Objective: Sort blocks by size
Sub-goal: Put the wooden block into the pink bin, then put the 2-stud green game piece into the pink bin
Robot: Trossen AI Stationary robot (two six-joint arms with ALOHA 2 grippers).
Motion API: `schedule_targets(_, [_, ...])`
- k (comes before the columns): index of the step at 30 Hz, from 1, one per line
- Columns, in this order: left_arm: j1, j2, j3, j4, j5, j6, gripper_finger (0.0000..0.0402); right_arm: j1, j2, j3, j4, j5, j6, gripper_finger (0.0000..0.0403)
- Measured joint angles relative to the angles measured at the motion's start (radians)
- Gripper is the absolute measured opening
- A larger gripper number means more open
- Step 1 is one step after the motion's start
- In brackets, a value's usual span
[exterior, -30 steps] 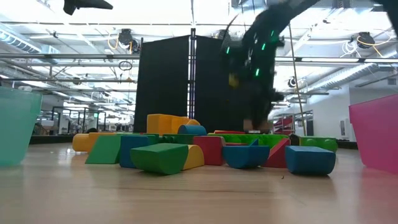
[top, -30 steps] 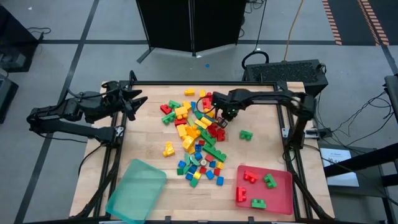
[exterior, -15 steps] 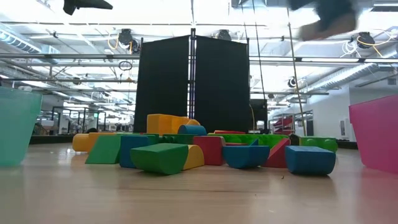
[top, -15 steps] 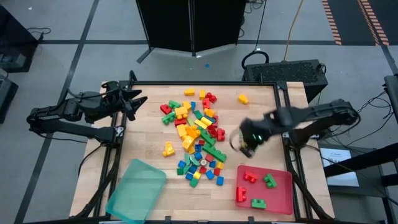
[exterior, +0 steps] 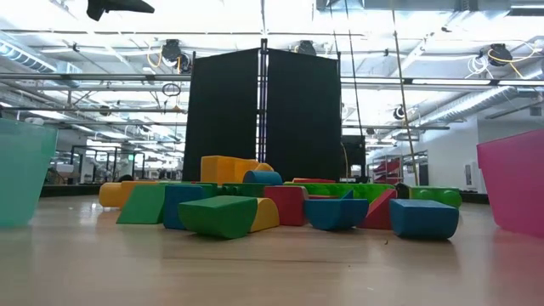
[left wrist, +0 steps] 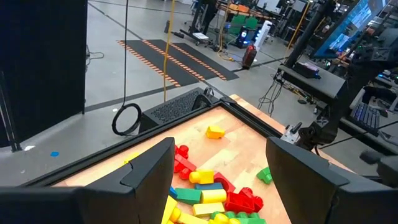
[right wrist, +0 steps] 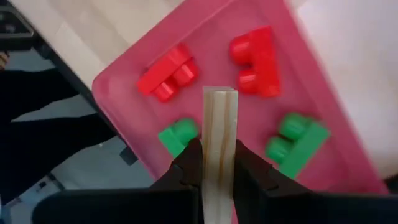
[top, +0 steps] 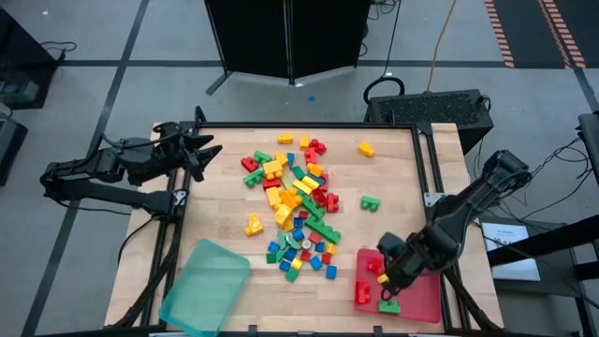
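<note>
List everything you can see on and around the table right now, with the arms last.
Loose blocks: dozens, red, yellow, green, blue, piled mid-table with a few strays.
Blocks in tray: four, two red, two green.
Red tray: one, near right corner.
Teal tray: one, near left corner.
Pale wood-coloured piece: one, between the right gripper's fingers.
Table: one, wood.
Left gripper: open, at left edge.
Right gripper: shut on the piece, over the red tray.
</note>
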Motion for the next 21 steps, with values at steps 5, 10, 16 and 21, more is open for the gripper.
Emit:
schedule_targets(5, [0.000, 0.000, 0.000, 0.000, 0.001, -0.001, 0.0255, 0.028, 0.046, -0.020, 0.099, 0.007, -0.028, 0.0089])
schedule_targets(10, [0.000, 0.000, 0.000, 0.000, 0.002, -0.003, 0.0255, 0.028, 0.062, -0.020, 0.117, 0.004, -0.049, 0.0188])
schedule_targets(16, [0.000, 0.000, 0.000, 0.000, 0.003, 0.002, 0.0255, -0.001, 0.049, -0.020, 0.116, 0.025, -0.066, 0.0234])
schedule_targets(21, [0.000, 0.000, 0.000, 0.000, 0.007, 0.002, 0.0255, -0.153, -0.012, -0.018, 0.069, 0.175, -0.218, 0.0228])
